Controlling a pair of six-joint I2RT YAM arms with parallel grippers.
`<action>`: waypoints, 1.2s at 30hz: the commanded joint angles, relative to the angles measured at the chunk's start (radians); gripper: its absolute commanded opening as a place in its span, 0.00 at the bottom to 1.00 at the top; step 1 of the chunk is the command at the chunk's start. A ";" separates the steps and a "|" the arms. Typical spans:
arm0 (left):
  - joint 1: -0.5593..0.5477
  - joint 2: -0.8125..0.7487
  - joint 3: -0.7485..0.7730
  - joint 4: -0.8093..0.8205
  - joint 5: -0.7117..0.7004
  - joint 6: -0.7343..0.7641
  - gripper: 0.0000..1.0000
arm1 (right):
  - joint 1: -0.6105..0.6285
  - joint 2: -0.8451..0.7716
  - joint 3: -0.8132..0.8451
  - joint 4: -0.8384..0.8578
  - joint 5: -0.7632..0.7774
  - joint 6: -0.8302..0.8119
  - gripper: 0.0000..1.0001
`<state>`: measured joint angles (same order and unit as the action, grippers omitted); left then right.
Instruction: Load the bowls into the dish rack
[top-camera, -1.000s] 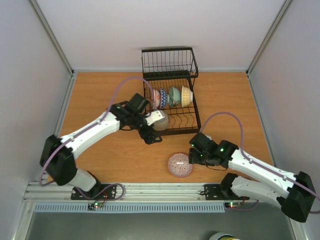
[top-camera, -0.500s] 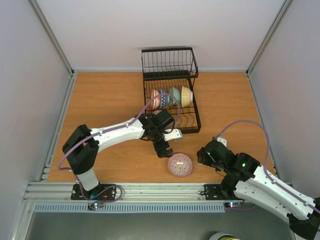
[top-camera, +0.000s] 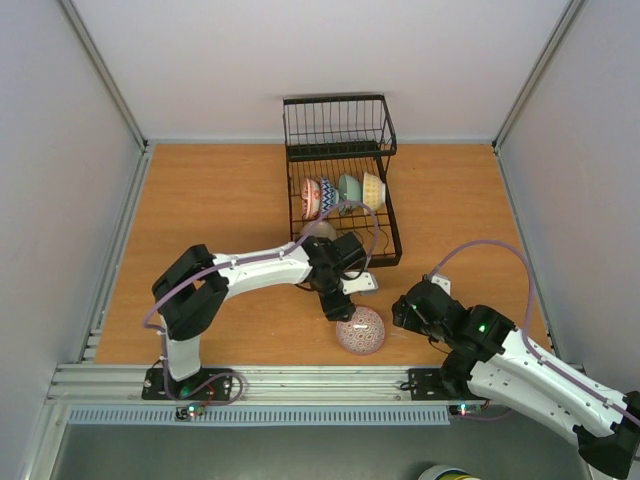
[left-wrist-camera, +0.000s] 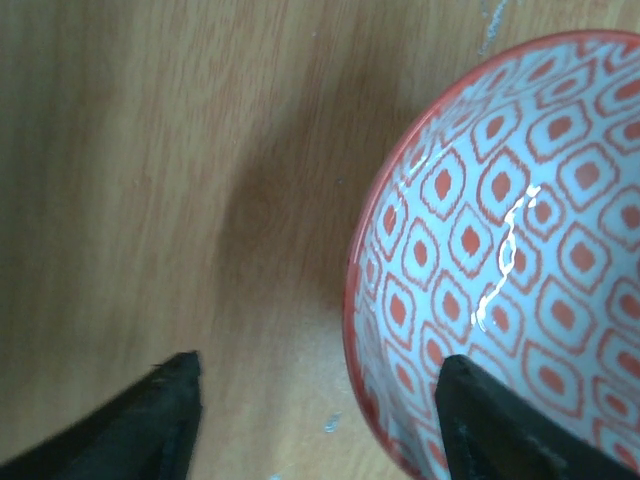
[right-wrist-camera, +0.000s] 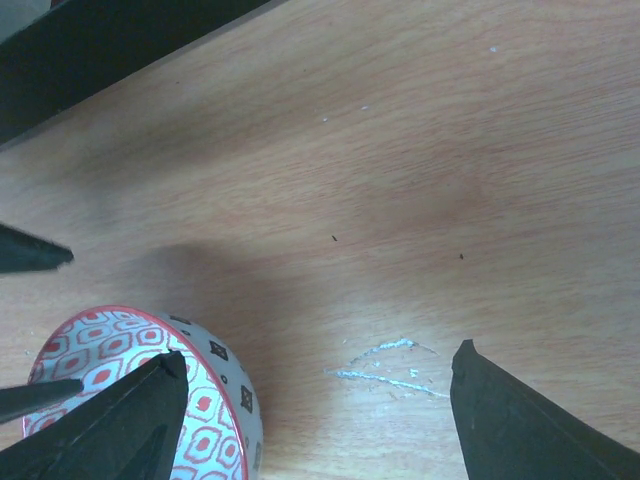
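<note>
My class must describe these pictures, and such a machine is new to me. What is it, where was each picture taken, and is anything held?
Two white robot arms are mounted on a metal rail along the near edge of a wooden table. The wide picture looks down from above; the two close ones come from wrist cameras. A black wire dish rack holds a row of small ceramic bowls. One round red-patterned bowl sits on the table. The left hand is open over its rim, one finger either side; the right hand is open beside it. Nothing is held.

Dish rack (top-camera: 393, 228) at far middle of table (top-camera: 215, 200), row of bowls (top-camera: 341, 193) inside, one bowl (top-camera: 361, 331) on table before it.
</note>
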<state>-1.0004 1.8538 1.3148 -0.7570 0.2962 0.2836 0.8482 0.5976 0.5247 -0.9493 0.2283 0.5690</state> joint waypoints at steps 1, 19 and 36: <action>-0.017 0.044 0.030 -0.010 0.039 0.013 0.58 | 0.005 0.002 0.004 0.020 0.012 0.004 0.73; 0.004 -0.017 0.040 -0.051 0.126 0.074 0.00 | 0.005 0.043 0.007 0.139 -0.085 -0.065 0.85; 0.443 -0.348 -0.037 -0.002 0.300 0.042 0.00 | 0.027 0.134 -0.004 0.667 -0.196 -0.204 0.87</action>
<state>-0.6067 1.5425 1.2869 -0.7753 0.4805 0.3439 0.8536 0.6956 0.5220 -0.5346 0.0807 0.4313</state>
